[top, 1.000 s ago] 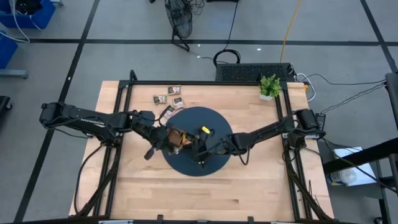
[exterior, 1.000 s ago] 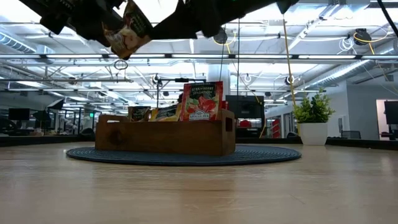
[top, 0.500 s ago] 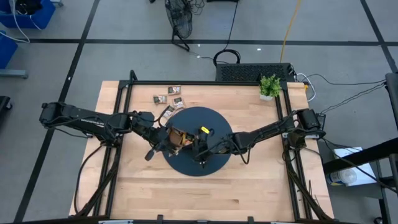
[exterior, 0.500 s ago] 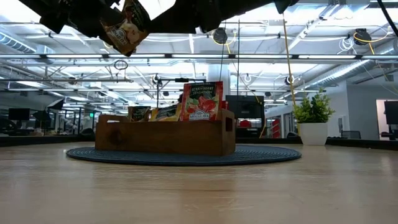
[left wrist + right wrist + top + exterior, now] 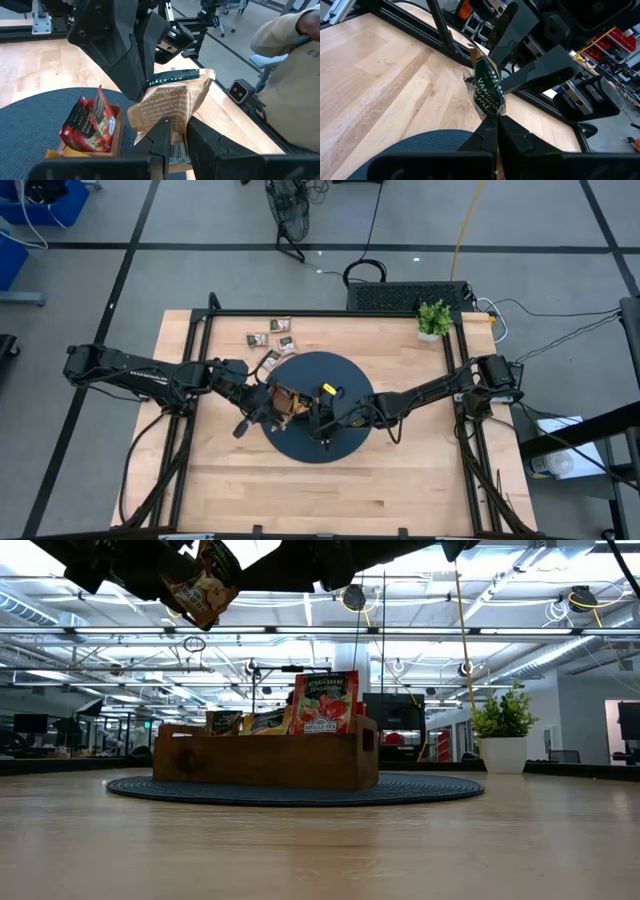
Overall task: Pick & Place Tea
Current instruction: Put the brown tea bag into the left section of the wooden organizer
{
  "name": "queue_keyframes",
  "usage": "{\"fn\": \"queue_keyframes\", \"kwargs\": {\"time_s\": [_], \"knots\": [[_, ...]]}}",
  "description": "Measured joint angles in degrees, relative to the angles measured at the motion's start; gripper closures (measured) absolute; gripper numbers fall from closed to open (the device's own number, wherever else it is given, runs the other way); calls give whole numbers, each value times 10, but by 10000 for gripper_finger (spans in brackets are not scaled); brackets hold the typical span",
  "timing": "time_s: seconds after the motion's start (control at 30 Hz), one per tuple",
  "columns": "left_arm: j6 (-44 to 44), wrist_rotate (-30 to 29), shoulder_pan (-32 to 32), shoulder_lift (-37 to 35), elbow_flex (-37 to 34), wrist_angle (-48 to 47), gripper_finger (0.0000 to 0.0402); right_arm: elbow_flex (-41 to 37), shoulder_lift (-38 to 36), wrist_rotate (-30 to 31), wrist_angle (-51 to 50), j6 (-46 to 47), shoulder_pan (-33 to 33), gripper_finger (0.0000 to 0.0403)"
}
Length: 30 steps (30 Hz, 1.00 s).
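Sachet (image 5: 172, 107), brown w/ dark top band, hangs in air above wooden tray (image 5: 262, 758), held by right gripper only: left gripper (image 5: 175, 134) fingers parted around its lower edge, right gripper (image 5: 496, 129) fingers together on same packet. Both grippers meet over tray's left end, per high view. Tray sits on dark round mat (image 5: 320, 420); red sachets (image 5: 325, 703) upright in its right compartment, orange (image 5: 268, 721) mid. Loose sachets (image 5: 270, 332) lie on table beyond mat. Potted plant (image 5: 433, 318) far from tray, at table's back-right corner.
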Motion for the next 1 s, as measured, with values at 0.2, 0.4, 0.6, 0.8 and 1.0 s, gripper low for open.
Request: {"fn": "queue_keyframes", "kwargs": {"time_s": [0.2, 0.4, 0.6, 0.8, 1.0], "knots": [[-13, -1, 0, 0, 0, 1, 318, 0, 0, 0, 0, 0, 0, 403], [-15, -19, 0, 0, 0, 2, 238, 0, 0, 0, -1, 2, 0, 403], [-14, -20, 0, 0, 0, 2, 160, 0, 0, 3, -19, 29, 0, 403], [-14, -23, 0, 0, 1, 0, 114, 0, 0, 33, -32, 46, 0, 403], [-16, -74, 2, 0, 14, -8, 92, 0, 0, 85, -33, 60, 1, 403]]}}
